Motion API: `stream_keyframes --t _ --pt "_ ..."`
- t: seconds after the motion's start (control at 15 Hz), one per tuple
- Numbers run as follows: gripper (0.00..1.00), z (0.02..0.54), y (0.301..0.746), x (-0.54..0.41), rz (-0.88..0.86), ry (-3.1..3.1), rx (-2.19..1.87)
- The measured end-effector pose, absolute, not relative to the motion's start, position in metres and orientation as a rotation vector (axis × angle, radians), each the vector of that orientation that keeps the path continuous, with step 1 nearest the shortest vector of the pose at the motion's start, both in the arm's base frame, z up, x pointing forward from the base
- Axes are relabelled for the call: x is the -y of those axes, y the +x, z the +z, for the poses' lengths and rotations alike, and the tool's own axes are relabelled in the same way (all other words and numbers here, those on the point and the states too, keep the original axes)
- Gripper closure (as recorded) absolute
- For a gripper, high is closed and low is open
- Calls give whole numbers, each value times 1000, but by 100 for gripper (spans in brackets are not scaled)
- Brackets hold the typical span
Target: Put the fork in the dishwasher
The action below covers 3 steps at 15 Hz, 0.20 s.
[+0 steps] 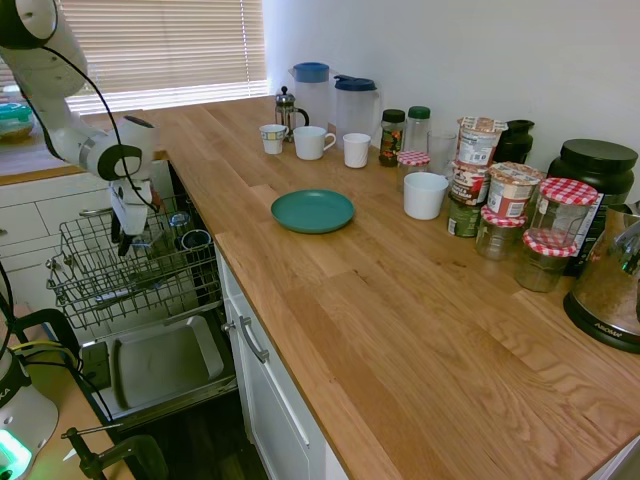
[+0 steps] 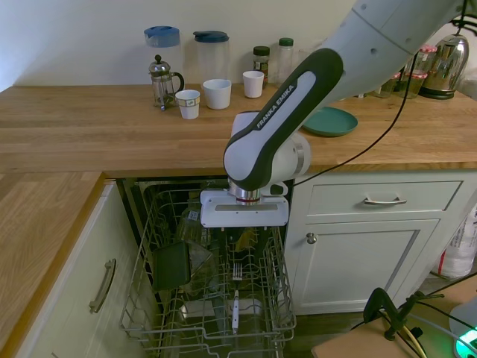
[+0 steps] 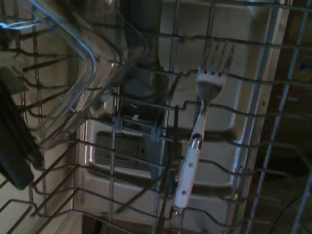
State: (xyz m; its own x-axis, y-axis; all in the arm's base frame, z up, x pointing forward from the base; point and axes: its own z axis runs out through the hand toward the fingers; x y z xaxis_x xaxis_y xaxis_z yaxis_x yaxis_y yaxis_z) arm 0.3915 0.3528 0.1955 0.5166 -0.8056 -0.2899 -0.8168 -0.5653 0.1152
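Above the pulled-out wire rack [image 2: 216, 298] of the dishwasher [image 1: 150, 300]: gripper [image 2: 243, 240], pointed down, fingers hidden among the wires, so released or clenched cannot be told. Below it, on the rack wires: fork [image 2: 235, 294], silvery tines and pale handle, lying free of the gripper, tines toward the dishwasher's interior; seen close in the wrist view as fork [image 3: 197, 141] resting across the wires, over the grey metal-lined door [image 1: 165, 365]. Beside the fork in the rack: dark square item [image 2: 173, 265] and clear glass dish [image 3: 83, 63]. On the wooden countertop [image 1: 400, 300]: teal plate [image 1: 312, 211], white mugs [image 1: 313, 142], French press [image 2: 159, 80], two blue-lidded jugs [image 2: 212, 56].
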Motion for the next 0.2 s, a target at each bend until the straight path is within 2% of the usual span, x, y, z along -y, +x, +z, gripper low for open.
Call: stream_keyframes --t 0.2 --pt "0 229 371 -357 429 -2723 -1434"
